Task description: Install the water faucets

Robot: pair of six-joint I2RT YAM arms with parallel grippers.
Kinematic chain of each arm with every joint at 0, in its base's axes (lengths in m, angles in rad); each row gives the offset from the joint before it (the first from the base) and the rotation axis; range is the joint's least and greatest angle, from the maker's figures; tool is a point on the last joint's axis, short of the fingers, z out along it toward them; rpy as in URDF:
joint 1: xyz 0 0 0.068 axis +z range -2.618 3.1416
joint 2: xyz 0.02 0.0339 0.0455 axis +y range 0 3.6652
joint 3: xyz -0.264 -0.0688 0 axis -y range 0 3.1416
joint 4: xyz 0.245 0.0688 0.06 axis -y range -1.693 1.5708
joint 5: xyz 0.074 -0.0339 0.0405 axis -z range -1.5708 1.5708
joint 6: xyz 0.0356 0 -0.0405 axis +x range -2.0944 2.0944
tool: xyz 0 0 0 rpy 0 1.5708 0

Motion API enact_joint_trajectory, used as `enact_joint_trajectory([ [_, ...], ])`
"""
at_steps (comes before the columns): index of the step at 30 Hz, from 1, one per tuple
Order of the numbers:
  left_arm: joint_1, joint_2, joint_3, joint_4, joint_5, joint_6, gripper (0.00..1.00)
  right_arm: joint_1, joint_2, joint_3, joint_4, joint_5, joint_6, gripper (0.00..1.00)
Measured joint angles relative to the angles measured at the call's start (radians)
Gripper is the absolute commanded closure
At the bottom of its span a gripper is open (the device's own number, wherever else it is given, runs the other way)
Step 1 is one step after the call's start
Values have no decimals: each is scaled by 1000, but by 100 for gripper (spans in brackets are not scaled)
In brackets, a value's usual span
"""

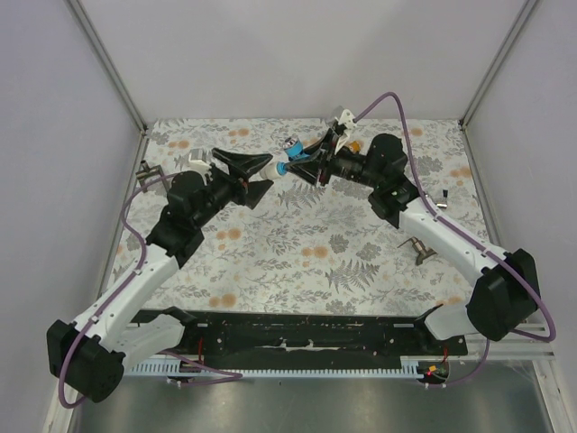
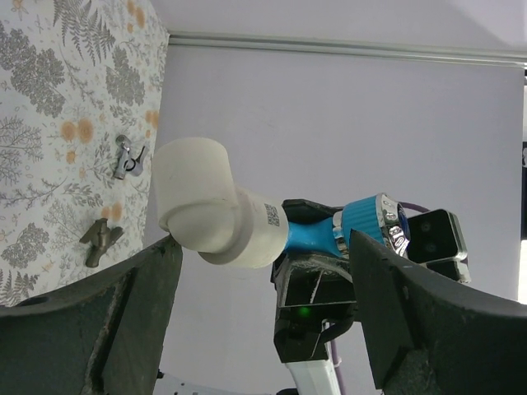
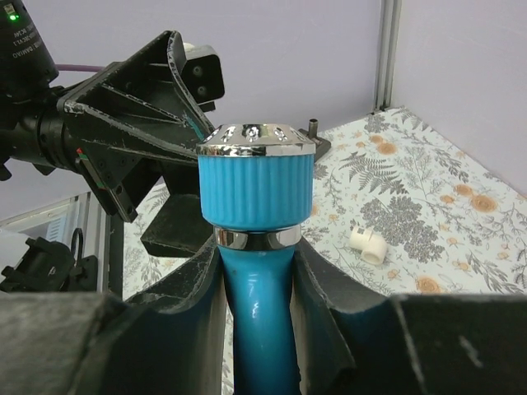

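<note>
My right gripper (image 1: pixel 315 168) is shut on the stem of the bright blue faucet (image 1: pixel 294 159) and holds it in the air above the far middle of the table. In the right wrist view the jaws (image 3: pixel 255 263) clamp the blue stem (image 3: pixel 255 329) below its ribbed, chrome-capped knob. A white elbow fitting (image 2: pixel 210 216) sits on the faucet's end (image 2: pixel 317 234). My left gripper (image 1: pixel 269 174) is open, its fingers on either side of that fitting (image 2: pixel 265 247). A small orange and white piece, perhaps the orange faucet (image 1: pixel 353 142), lies behind the right gripper, mostly hidden.
A loose white fitting (image 1: pixel 196 163) lies at the far left and shows in the right wrist view (image 3: pixel 366 245). Dark metal pieces lie at the right (image 1: pixel 419 248), at the right edge (image 1: pixel 444 198) and at the far left (image 1: pixel 147 169). Walls enclose the floral mat (image 1: pixel 297 262).
</note>
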Motion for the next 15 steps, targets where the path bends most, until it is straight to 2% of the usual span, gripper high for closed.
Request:
enact_joint_trajectory([
  [9, 0, 3, -71, 13, -42, -65, 23, 23, -1, -38, 37, 13, 18, 100],
  [15, 0, 0, -124, 82, -98, -103, 37, 29, -7, -71, 112, 12, 87, 100],
])
